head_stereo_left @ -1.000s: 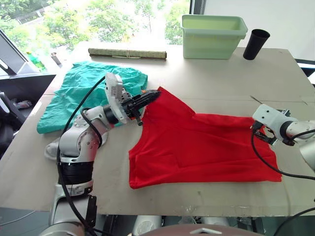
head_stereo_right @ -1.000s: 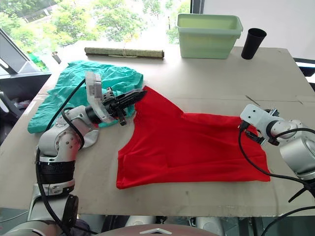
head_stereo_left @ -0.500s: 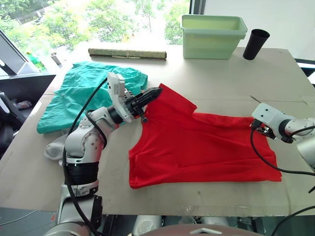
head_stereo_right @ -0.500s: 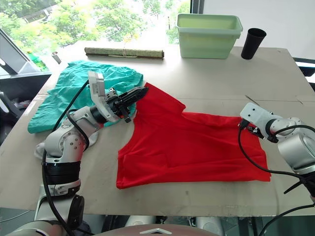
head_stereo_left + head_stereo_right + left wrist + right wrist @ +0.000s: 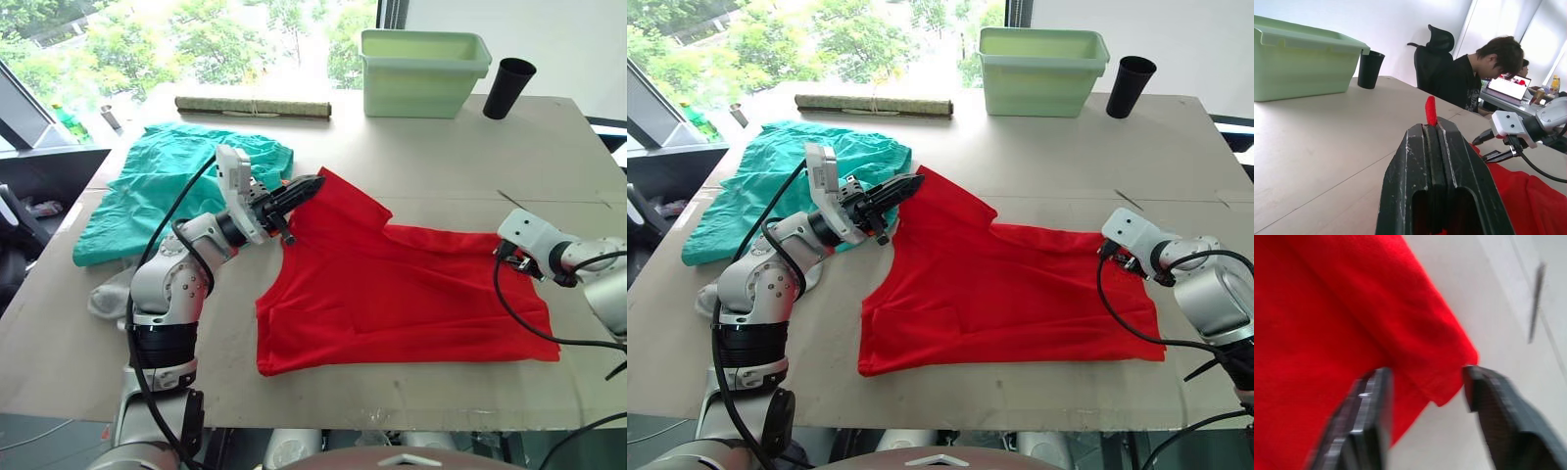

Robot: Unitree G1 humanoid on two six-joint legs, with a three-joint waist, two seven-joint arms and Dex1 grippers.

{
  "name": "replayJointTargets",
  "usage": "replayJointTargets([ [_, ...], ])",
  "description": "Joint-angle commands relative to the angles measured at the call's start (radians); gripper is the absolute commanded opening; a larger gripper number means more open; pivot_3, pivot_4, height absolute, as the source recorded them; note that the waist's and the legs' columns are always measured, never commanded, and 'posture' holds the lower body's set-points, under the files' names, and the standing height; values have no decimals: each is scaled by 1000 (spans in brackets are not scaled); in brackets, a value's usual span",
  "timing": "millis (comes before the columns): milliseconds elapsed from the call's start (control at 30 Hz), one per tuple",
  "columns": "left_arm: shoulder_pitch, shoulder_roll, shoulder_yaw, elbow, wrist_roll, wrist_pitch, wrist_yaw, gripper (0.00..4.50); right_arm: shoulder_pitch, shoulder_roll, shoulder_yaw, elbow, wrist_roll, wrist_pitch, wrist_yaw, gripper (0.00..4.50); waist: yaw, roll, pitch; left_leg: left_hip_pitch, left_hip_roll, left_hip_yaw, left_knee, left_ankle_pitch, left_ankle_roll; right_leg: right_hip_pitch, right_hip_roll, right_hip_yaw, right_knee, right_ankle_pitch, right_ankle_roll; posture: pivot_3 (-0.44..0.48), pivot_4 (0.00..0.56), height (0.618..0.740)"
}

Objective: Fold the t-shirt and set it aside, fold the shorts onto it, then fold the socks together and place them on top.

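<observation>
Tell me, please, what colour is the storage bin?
Pale green bin, clearest in the left eye view.

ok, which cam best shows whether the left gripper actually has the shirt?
Left wrist view: the left gripper is shut, with a sliver of the red t-shirt sticking out between its fingertips. The eye views show it at the shirt's far-left corner, the pinch itself too small to judge.

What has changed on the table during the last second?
The left gripper, shut on the t-shirt, carried the pinched corner slightly toward the table's far side. The right gripper lowered at the shirt's right corner, fingers closing on it. The shorts, socks, bin and cup stayed put.
</observation>
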Motion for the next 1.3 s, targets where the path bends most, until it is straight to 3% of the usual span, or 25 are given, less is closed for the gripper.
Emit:
replayJointTargets([
  [33,-14,-3,-2,-57,-4,-21,3,0,-30,-4,-18,17,6,16,22,151,0,0,0,0,0,0,0,0,0,0,0,0,0,0,0,0,150,740],
  [533,-3,-9,6,-65,-9,-21,20,0,3,-69,-131,-201,42,146,30,64,1,1,0,0,0,0,0,0,0,0,0,0,0,0,0,0,150,740],
  [833,-79,-20,16,65,56,-118,20,0,-32,-92,-149,-193,41,137,19,64,1,1,0,0,0,0,0,0,0,0,0,0,0,0,0,0,150,740],
  [1133,33,96,8,53,75,-239,-232,0,108,-128,-253,-356,120,238,51,64,-1,1,1,0,0,0,-2,0,0,0,0,-1,-2,0,0,0,150,740],
  [1300,87,134,-37,183,206,-493,-399,0,163,-99,-276,-448,162,308,26,64,1,2,1,0,0,0,-2,0,0,0,0,0,-1,0,0,0,150,740],
])
